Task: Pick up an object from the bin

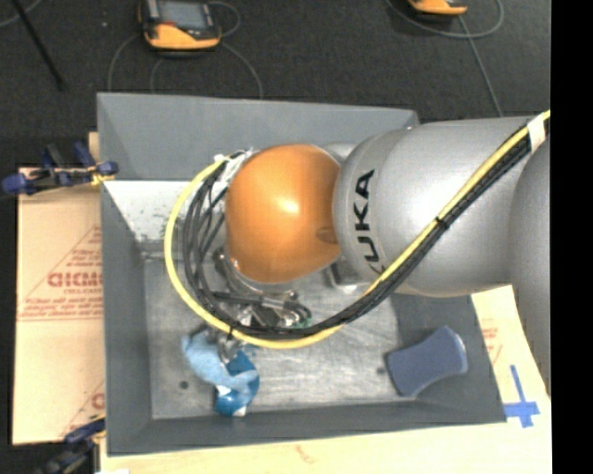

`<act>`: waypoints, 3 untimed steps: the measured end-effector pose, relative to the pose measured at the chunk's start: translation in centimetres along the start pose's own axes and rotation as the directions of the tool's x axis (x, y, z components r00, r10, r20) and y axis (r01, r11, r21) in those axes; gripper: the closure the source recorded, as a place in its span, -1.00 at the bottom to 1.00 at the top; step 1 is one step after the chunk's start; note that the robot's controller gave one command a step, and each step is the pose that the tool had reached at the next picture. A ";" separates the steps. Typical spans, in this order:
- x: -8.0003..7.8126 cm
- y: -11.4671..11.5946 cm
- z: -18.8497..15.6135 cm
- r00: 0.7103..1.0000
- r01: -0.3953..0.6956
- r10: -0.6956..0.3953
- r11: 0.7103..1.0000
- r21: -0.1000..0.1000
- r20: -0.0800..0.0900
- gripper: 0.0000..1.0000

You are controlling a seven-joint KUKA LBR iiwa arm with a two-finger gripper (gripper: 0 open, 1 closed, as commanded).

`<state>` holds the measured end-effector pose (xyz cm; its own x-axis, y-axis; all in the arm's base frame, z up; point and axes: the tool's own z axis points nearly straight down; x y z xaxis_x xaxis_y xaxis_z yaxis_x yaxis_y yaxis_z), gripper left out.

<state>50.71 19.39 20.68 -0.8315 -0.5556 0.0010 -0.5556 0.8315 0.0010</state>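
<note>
Arm (417, 213) over pale-blue lump (206, 364), slate-blue block (426, 361)

Floor (306, 56) was dark, pretty much black, with two orange-and-black gadgets (179, 25) (434, 6) lying up top, thin cables (112, 63) looping around.

light was from overhead, soft glare sat on the orange cover (278, 211), bin (278, 120) looked kinda shadowy under the arm (463, 261)
</note>
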 end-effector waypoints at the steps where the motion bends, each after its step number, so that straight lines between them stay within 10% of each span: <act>1: 0.0 0.0 0.0 1.000 0.000 0.000 1.000 0.000 0.000 1.00; 2: -0.7 -0.2 1.5 0.998 -0.062 0.062 0.998 0.002 0.010 1.00; 3: -6.1 -0.3 9.5 0.987 0.162 -0.162 0.987 0.002 0.005 1.00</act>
<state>55.96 22.52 11.21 -0.7306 -0.6828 -0.0040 -0.6828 0.7306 -0.0003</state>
